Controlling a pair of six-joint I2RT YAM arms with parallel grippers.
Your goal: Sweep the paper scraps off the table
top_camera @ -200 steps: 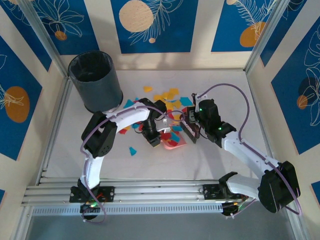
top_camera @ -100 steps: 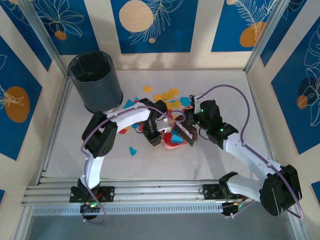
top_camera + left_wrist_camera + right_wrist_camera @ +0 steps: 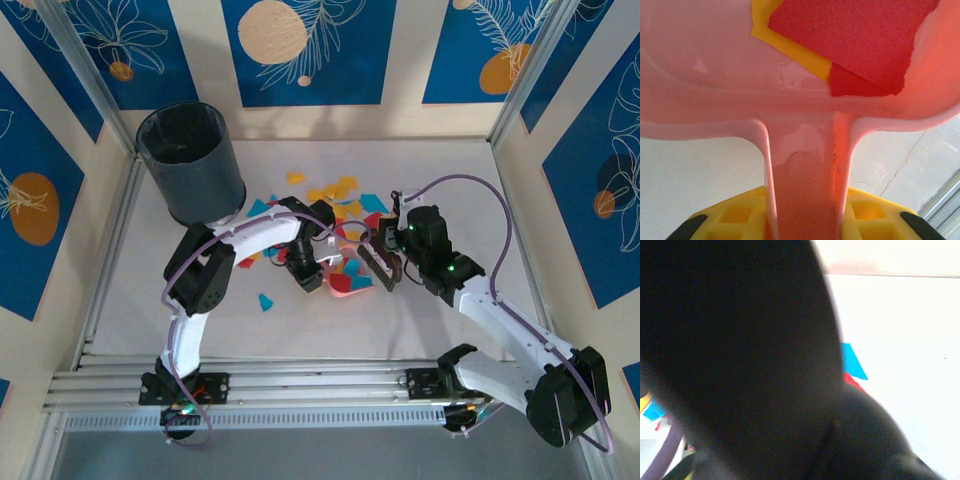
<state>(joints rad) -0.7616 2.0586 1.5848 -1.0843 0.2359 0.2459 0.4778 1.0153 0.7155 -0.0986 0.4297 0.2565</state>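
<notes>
We grasp the dustpan handle in the left gripper and clamp the brush in the right gripper. Paper scraps lie in the pan ahead of the left fingers and on the table beyond. We should press the lip flat and sweep panward in short strokes.

Black bin upright at far-left corner of the table. Lots of paper scraps (red, yellow-orange, teal) spread right of bin, from near its base out toward mid-table. One teal scrap lies apart from the rest, nearer the arm bases than bin and slightly right of it. The left gripper, right of bin and nearer, holds pink dustpan w/ red & teal bits on it. The right gripper, further right of bin, clamped on dark brush; bristles just beside dustpan's open side.
</notes>
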